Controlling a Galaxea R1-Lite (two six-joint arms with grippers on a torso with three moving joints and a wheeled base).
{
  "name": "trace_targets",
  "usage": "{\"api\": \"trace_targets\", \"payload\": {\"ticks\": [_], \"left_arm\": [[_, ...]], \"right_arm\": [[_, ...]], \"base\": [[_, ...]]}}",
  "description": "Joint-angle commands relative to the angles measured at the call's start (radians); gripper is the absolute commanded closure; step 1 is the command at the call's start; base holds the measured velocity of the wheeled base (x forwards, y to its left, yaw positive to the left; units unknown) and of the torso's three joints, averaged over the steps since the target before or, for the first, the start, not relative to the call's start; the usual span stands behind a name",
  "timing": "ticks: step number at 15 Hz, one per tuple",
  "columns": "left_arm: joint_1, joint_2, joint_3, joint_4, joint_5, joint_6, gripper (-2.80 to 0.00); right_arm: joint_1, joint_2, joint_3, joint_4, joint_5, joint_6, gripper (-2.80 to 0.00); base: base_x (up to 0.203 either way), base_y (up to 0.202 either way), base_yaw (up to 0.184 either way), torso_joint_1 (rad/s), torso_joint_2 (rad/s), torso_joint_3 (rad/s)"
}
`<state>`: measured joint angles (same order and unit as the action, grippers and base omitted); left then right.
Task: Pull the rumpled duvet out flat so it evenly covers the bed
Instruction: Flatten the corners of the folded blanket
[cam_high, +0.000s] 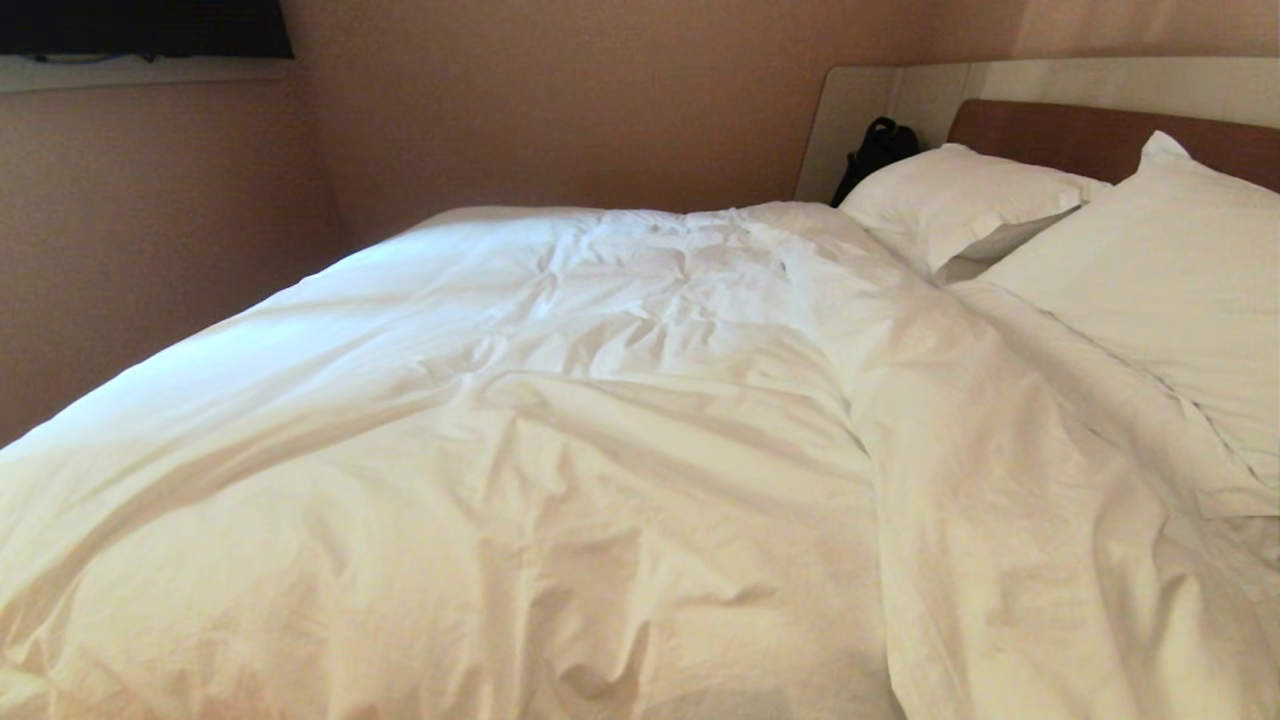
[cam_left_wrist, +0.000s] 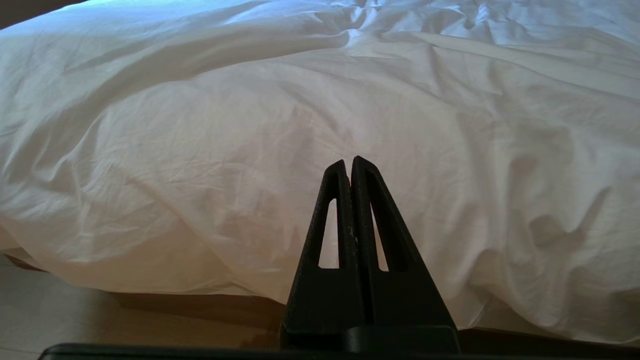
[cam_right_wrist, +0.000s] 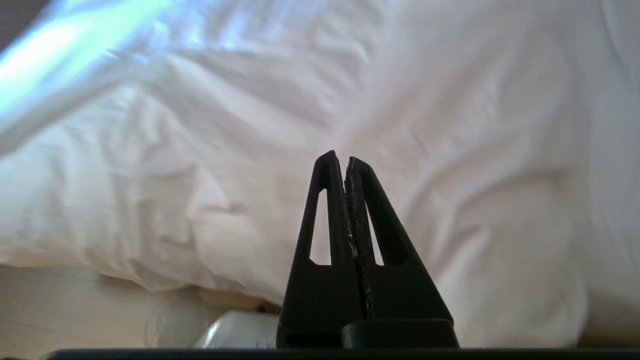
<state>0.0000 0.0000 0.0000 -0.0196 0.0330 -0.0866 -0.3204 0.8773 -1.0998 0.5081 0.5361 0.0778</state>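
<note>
The duvet (cam_high: 560, 440) is lying rumpled across the bed (cam_high: 1080, 135), creased at centre and bunching near the pillows (cam_high: 960, 200); flattening is remaining. Left claw (cam_left_wrist: 350, 162) and right claw (cam_right_wrist: 340, 157) are hovering closed, empty, at the near edge.

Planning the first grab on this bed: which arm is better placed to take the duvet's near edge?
Probably either: the left gripper and right gripper are both shut, empty and short of the duvet, facing its hanging near edge.
</note>
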Motion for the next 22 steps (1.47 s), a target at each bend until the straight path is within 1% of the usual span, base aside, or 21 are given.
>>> {"api": "trace_targets", "payload": {"ticks": [1, 2, 4, 5, 6, 8, 9, 11, 12, 13, 14, 15, 16, 17, 18, 20, 22], "left_arm": [[0.000, 0.000, 0.000, 0.000, 0.001, -0.001, 0.00], [0.000, 0.000, 0.000, 0.000, 0.001, -0.001, 0.00], [0.000, 0.000, 0.000, 0.000, 0.001, -0.001, 0.00], [0.000, 0.000, 0.000, 0.000, 0.001, -0.001, 0.00], [0.000, 0.000, 0.000, 0.000, 0.001, -0.001, 0.00], [0.000, 0.000, 0.000, 0.000, 0.001, -0.001, 0.00], [0.000, 0.000, 0.000, 0.000, 0.001, -0.001, 0.00], [0.000, 0.000, 0.000, 0.000, 0.001, -0.001, 0.00], [0.000, 0.000, 0.000, 0.000, 0.001, -0.001, 0.00], [0.000, 0.000, 0.000, 0.000, 0.001, -0.001, 0.00], [0.000, 0.000, 0.000, 0.000, 0.001, -0.001, 0.00], [0.001, 0.000, 0.000, 0.000, 0.001, -0.001, 0.00], [0.000, 0.000, 0.000, 0.000, 0.001, -0.001, 0.00], [0.000, 0.000, 0.000, 0.000, 0.001, -0.001, 0.00], [0.000, 0.000, 0.000, 0.000, 0.001, -0.001, 0.00], [0.000, 0.000, 0.000, 0.000, 0.001, -0.001, 0.00], [0.000, 0.000, 0.000, 0.000, 0.001, -0.001, 0.00]], "right_arm": [[0.001, -0.107, 0.019, -0.065, 0.197, -0.001, 0.00], [0.001, -0.155, 0.035, -0.066, 0.240, -0.004, 0.00], [0.006, -0.231, 0.065, -0.065, 0.278, -0.006, 0.00], [0.007, -0.255, 0.080, -0.065, 0.280, -0.008, 0.00], [0.000, -0.257, 0.091, -0.072, 0.249, -0.011, 0.00], [-0.004, -0.249, 0.095, -0.076, 0.111, -0.015, 0.00], [-0.005, -0.254, 0.105, -0.077, 0.054, -0.015, 0.00], [-0.015, -0.274, 0.123, -0.077, -0.026, -0.014, 0.00], [-0.015, -0.285, 0.130, -0.080, -0.104, -0.016, 0.00], [-0.015, -0.293, 0.136, -0.085, -0.146, -0.019, 0.00], [0.008, -0.291, 0.143, -0.093, -0.204, -0.026, 0.00], [0.062, -0.294, 0.157, -0.100, -0.345, -0.031, 0.00], [0.118, -0.316, 0.206, -0.108, -0.525, -0.033, 0.00], [0.160, -0.362, 0.282, -0.126, -0.621, -0.034, 0.00], [0.199, -0.421, 0.357, -0.156, -0.648, -0.038, 0.00], [0.236, -0.503, 0.497, -0.254, -0.657, -0.037, 0.00], [0.254, -0.582, 0.672, -0.431, -0.650, -0.036, 0.00]], "base": [[0.000, 0.000, 0.000, 0.000, 0.00, 0.000], [0.000, 0.000, 0.000, 0.000, 0.00, 0.000], [0.000, 0.000, 0.000, 0.000, 0.00, 0.000], [0.000, 0.000, 0.000, 0.000, 0.00, 0.000], [0.000, 0.000, 0.000, 0.000, 0.00, 0.000], [0.000, 0.000, 0.000, 0.000, 0.00, 0.000], [0.000, 0.000, 0.000, 0.000, 0.00, 0.000], [0.000, 0.000, 0.000, 0.000, 0.00, 0.000], [0.000, 0.000, 0.000, 0.000, 0.00, 0.000], [0.000, 0.000, 0.000, 0.000, 0.00, 0.000], [0.000, 0.000, 0.000, 0.000, 0.00, 0.000], [0.000, 0.000, 0.000, 0.000, 0.00, 0.000], [0.000, 0.000, 0.000, 0.000, 0.00, 0.000], [0.000, 0.000, 0.000, 0.000, 0.00, 0.000], [0.000, 0.000, 0.000, 0.000, 0.00, 0.000], [0.000, 0.000, 0.000, 0.000, 0.00, 0.000], [0.000, 0.000, 0.000, 0.000, 0.00, 0.000]]}}
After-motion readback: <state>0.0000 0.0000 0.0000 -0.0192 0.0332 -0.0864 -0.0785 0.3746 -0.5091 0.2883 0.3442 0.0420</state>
